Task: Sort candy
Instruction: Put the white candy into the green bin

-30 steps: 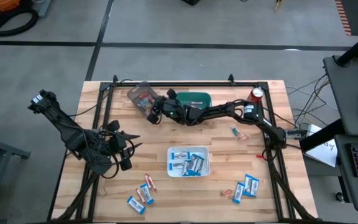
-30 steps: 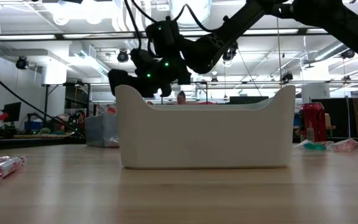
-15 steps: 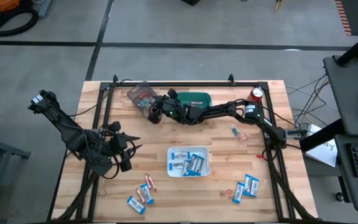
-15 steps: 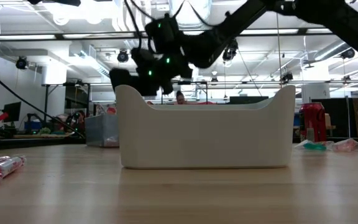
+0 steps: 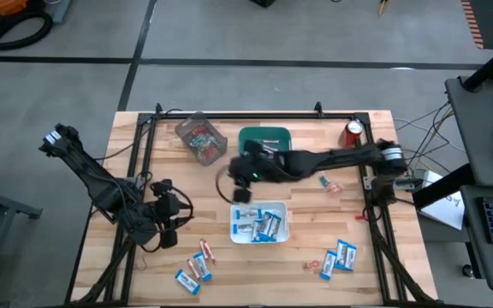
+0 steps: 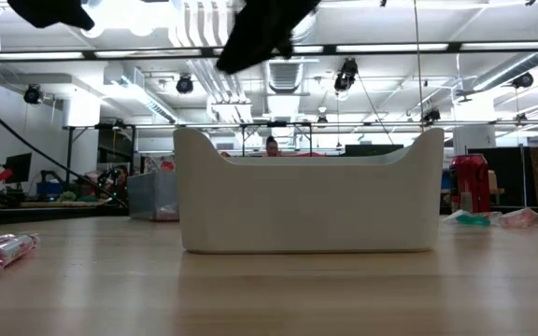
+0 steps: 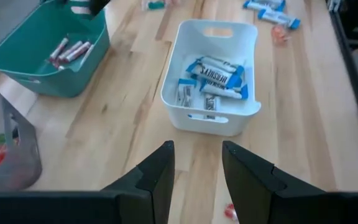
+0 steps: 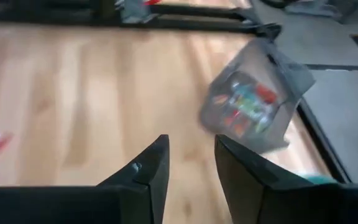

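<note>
While the right gripper (image 5: 240, 193) hangs above the tabletop (image 5: 315, 214) between the green bin (image 5: 264, 137) and the white bin (image 5: 260, 222), its fingers (image 8: 142, 171) stand narrowly apart, holding nothing. Blue-and-white packets (image 7: 213, 73) lie in the white bin. The left gripper (image 5: 171, 233) waits at the tabletop's left, fingers (image 7: 157, 174) narrowly apart and empty.

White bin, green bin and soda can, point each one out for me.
white bin (image 5: 285, 224): high view, on its right rim.
green bin (image 5: 264, 132): high view, on its far rim.
soda can (image 5: 353, 131): high view, on its top.
</note>
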You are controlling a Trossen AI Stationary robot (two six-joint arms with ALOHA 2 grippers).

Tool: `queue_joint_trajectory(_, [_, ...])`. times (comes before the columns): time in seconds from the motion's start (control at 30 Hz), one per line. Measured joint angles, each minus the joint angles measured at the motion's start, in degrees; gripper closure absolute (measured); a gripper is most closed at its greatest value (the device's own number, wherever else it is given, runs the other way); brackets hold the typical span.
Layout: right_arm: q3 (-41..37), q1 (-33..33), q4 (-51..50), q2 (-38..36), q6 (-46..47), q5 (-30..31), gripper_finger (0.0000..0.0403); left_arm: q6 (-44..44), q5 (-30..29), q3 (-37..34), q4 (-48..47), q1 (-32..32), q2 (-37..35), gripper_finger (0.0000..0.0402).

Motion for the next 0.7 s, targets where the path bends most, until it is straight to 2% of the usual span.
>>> queue_joint_trajectory(0.27, [-7.24, 10.06, -9.55, -12.07, 4.68, 0.91, 0.0311, 3.09, 1.87, 0.4, 4.07, -0.03, 5.52, 0.0283])
queue_joint_trajectory(0.5, [-15.66, 18.51, -13.22, -21.66, 9.7, 0.43, 0.0328, 5.9, 10.36, 0.46, 5.41, -0.23, 10.41, 0.0283])
queue_joint_trajectory(0.6, [-19.55, 21.12, -12.72, -25.29, 13.41, 0.31, 0.033, 5.91, 15.68, 0.46, 5.44, -0.24, 12.23, 0.0279])
queue_joint_trajectory(0.7, [-22.78, 22.74, -10.7, -28.43, 16.92, 0.49, 0.033, 5.9, 17.91, 0.46, 5.46, -0.34, 13.66, 0.0266])
